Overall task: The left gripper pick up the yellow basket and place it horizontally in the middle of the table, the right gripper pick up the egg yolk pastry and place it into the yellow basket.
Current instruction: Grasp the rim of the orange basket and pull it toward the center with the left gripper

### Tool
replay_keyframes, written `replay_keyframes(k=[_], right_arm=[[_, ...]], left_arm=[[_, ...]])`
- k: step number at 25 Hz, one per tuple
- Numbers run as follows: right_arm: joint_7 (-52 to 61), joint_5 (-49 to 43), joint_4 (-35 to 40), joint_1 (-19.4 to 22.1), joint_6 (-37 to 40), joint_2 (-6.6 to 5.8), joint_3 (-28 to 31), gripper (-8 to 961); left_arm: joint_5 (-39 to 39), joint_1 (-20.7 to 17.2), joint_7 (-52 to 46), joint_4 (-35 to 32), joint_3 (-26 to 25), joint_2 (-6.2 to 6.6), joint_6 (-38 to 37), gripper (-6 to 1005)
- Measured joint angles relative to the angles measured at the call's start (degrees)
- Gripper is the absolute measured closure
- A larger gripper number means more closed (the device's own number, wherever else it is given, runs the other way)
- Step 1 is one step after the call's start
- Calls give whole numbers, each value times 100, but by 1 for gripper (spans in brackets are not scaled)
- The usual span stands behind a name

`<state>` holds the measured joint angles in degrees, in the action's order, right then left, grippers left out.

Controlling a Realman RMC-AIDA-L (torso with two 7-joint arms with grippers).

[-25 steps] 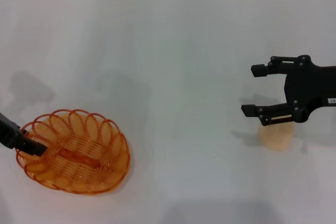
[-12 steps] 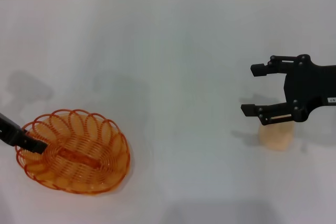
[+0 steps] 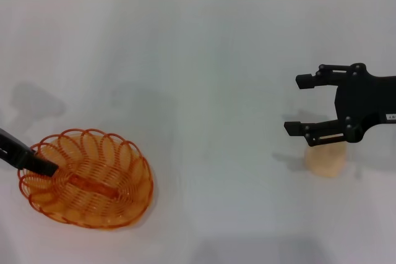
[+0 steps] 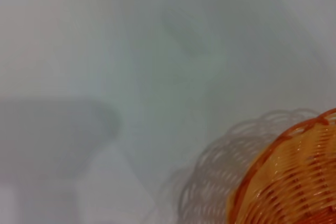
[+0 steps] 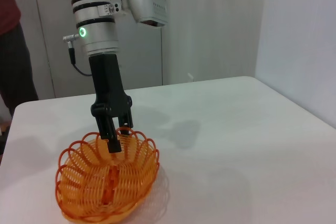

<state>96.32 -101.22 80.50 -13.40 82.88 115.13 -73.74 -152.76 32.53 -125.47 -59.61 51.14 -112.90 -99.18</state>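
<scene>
My left gripper (image 5: 113, 139) has its fingers closing on the looped rim of the oval orange-yellow wire basket (image 3: 86, 178), at the counter's (image 3: 204, 78) near-left; light, springy; my right gripper (image 3: 304, 106) gapes empty above the small cream-yellow domed pastry (image 3: 325, 160), soft, crushable.

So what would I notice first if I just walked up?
Probably the bright yellow basket near the table's left front corner, with the left hand closing on its rim. Then the right hand, open, hovering over the small egg yolk pastry on the right.
</scene>
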Motion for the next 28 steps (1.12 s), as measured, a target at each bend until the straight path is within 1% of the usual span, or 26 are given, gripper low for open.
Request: replay_keyframes(k=[5,11,21,24,28], right_arm=[[0,-3,0,-7,0,0,0,99],[0,-5,12,-7,5,-7,0,99],[0,1,17,-4,8,-9,0,99],[0,2,14,-4,5,-9,0,100],[-1,2,17,-4,2,-9,7,100]], left_arm=[[-18,21,-19,168,4,-14,67,579],[-39,27,-8,193,-1,-37,90,625],[-68,54,28,199,16,-38,116,767],[-71,55,26,184,5,-38,131,861],[-64,52,-2,131,1,-23,129,880]])
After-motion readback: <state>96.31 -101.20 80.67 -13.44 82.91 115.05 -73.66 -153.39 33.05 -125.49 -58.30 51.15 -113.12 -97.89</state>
